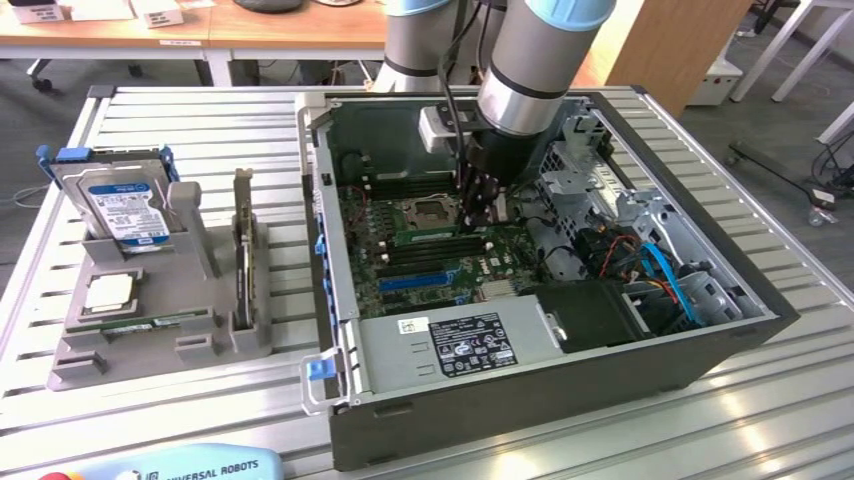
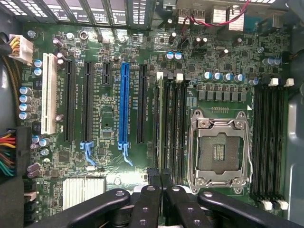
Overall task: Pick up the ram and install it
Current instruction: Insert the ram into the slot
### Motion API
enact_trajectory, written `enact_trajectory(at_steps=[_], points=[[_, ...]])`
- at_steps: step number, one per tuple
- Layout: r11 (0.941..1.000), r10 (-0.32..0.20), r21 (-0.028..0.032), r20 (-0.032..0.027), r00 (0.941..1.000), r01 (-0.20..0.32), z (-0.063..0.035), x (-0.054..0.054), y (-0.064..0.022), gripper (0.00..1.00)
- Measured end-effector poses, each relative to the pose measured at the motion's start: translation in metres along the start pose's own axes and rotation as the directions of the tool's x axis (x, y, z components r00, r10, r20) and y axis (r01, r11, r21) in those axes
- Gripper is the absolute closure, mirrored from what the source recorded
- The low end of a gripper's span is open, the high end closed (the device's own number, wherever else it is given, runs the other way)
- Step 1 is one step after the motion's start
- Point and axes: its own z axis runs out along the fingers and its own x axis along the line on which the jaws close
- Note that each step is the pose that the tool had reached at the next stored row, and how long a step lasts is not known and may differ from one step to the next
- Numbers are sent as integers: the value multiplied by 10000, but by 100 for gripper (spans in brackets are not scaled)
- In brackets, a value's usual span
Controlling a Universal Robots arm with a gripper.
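Inside the open computer case (image 1: 534, 395), over the motherboard (image 2: 104, 142), the gripper (image 2: 160, 179) is closed almost fully, pinching the ram (image 2: 160, 123). The ram stands edge-on along the memory slots just beside the processor socket (image 2: 218, 152), near the board's middle.

Open PC case (image 1: 707, 350) on slatted table (image 1: 200, 130), motherboard (image 2: 104, 118) inside with empty CPU socket (image 2: 219, 152), blue slot (image 2: 124, 107), white slot (image 2: 49, 92), labelled power supply (image 1: 454, 345), grey holder (image 1: 80, 370) beside case (carrying hard drive (image 1: 127, 205), processor (image 1: 110, 290), upright card (image 1: 244, 250)).
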Motion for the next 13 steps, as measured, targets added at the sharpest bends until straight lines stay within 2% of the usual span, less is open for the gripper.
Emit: enact_trajectory(at_steps=[4,13], points=[[9999,155,12,10,9999,-155,2,0,0,88],[9999,157,13,10,9999,-158,29,2,-1,88]])
